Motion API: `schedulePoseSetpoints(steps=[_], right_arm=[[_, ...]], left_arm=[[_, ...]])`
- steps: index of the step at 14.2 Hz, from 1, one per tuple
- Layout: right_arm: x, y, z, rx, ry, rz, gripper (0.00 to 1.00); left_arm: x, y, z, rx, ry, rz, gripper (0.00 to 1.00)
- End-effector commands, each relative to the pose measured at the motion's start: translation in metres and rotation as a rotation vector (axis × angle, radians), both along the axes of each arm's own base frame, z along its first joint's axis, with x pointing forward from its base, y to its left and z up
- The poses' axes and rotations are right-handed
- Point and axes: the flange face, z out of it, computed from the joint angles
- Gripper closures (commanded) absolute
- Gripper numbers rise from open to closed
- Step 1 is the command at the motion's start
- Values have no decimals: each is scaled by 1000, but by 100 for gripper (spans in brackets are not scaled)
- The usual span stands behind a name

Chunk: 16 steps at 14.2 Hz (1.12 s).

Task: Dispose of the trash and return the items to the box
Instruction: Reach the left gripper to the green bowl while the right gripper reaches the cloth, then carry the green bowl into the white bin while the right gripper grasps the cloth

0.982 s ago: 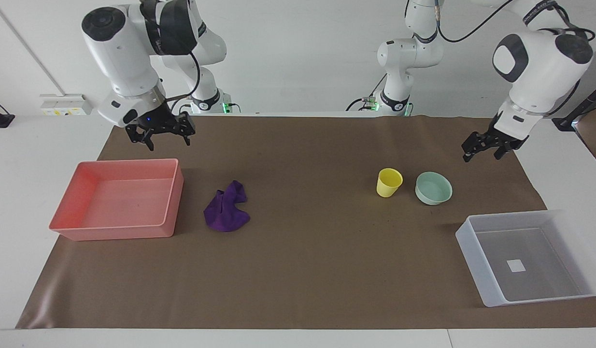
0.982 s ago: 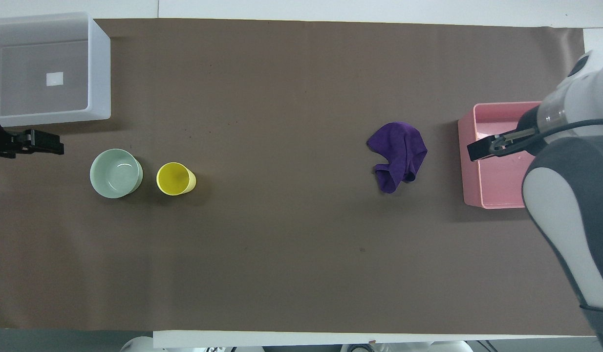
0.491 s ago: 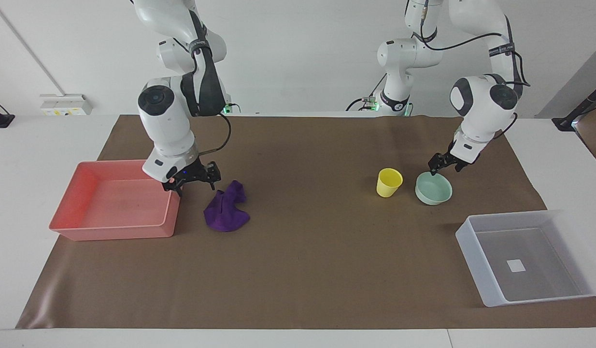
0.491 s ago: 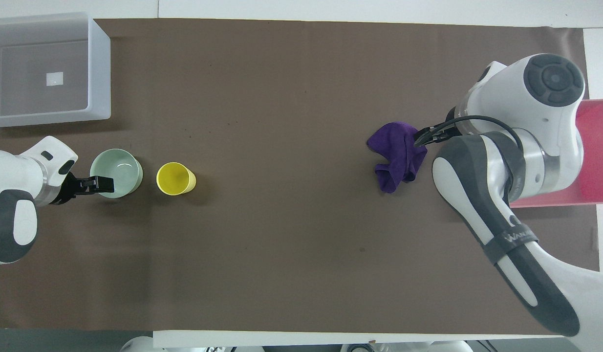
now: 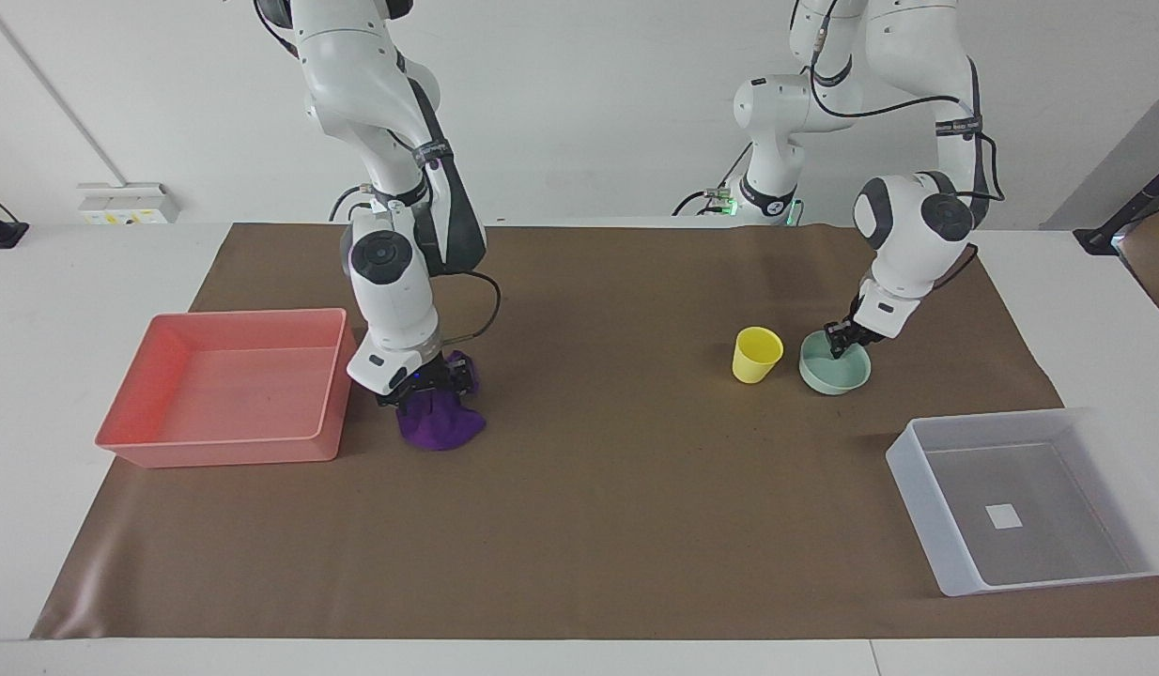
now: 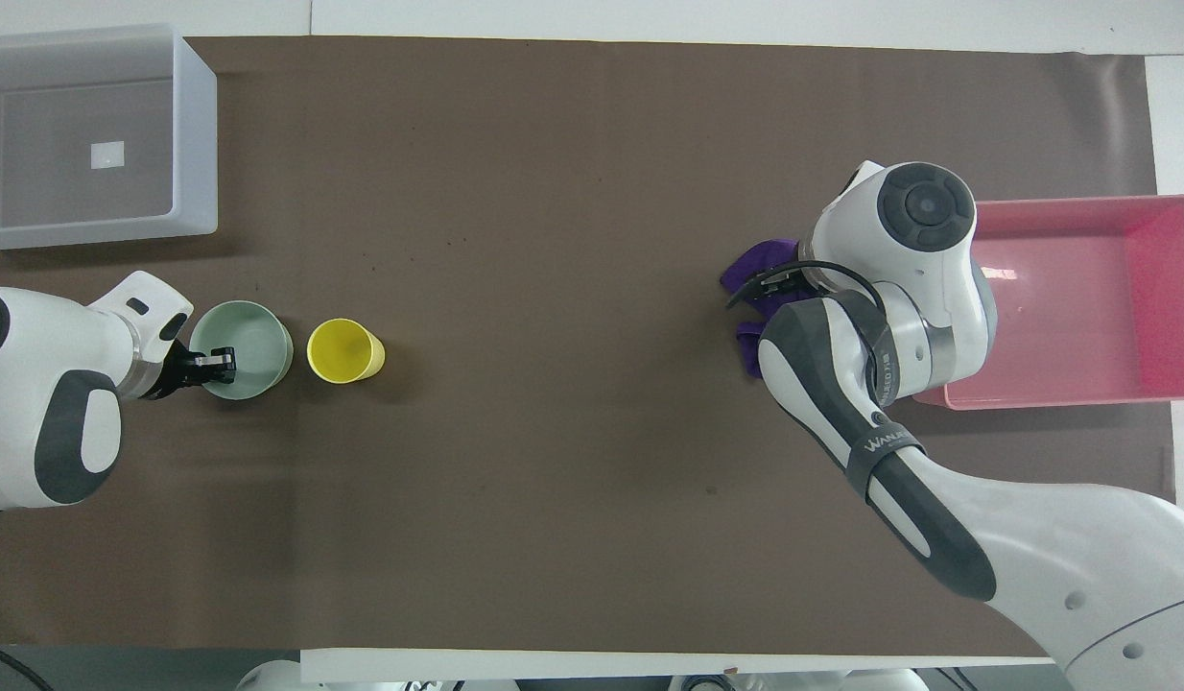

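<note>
The purple rag [image 5: 445, 429] lies on the brown mat beside the pink tray. My right gripper [image 5: 429, 383] is down on top of it and hides most of it; in the overhead view only an edge of the rag [image 6: 751, 268] shows past the wrist. The mint-green bowl [image 5: 838, 378] stands beside the yellow cup [image 5: 756, 355], toward the left arm's end. My left gripper [image 5: 841, 345] is at the bowl's rim on the side nearer the robots, seen too in the overhead view [image 6: 214, 363]. The translucent box [image 5: 919, 472] is empty.
The pink tray [image 5: 333, 399] is empty, at the right arm's end of the mat. The box [image 6: 198, 134] lies farther from the robots than the bowl [image 6: 253, 335] and cup [image 6: 343, 349], at the left arm's end. The brown mat [image 5: 617, 507] covers the table.
Both arms came down from above the mat. The right gripper moved from the tray's edge onto the rag. The left gripper reached the bowl's rim, and the bowl shifted slightly toward the cup.
</note>
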Motion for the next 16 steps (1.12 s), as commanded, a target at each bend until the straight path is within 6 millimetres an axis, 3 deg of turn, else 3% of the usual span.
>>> schedulePoseSetpoints(steps=[1, 3, 4, 6, 7, 10, 11, 14, 16], right_arm=[[-13, -3, -6, 13, -2, -15, 36], [-15, -3, -7, 13, 1, -15, 60], [-15, -4, -8, 12, 4, -17, 73], [-14, -3, -5, 12, 4, -25, 88], [-12, -3, 2, 16, -5, -32, 95], [-9, -3, 42, 20, -2, -35, 100], [-10, -3, 61, 17, 14, -37, 100], [-16, -18, 130, 21, 25, -54, 100], [-22, -50, 158, 26, 17, -66, 100]], left_arm=[[17, 0, 53, 15, 21, 10, 100], [52, 7, 116, 17, 22, 28, 100], [82, 12, 140, 18, 4, 44, 100], [142, 49, 167, 24, -28, 112, 100], [175, 70, 170, 17, -40, 150, 100], [240, 128, 134, -35, -149, 254, 100], [252, 134, 111, -33, -181, 261, 100], [261, 141, 59, -33, -236, 277, 100], [259, 140, 37, -47, -255, 289, 100]])
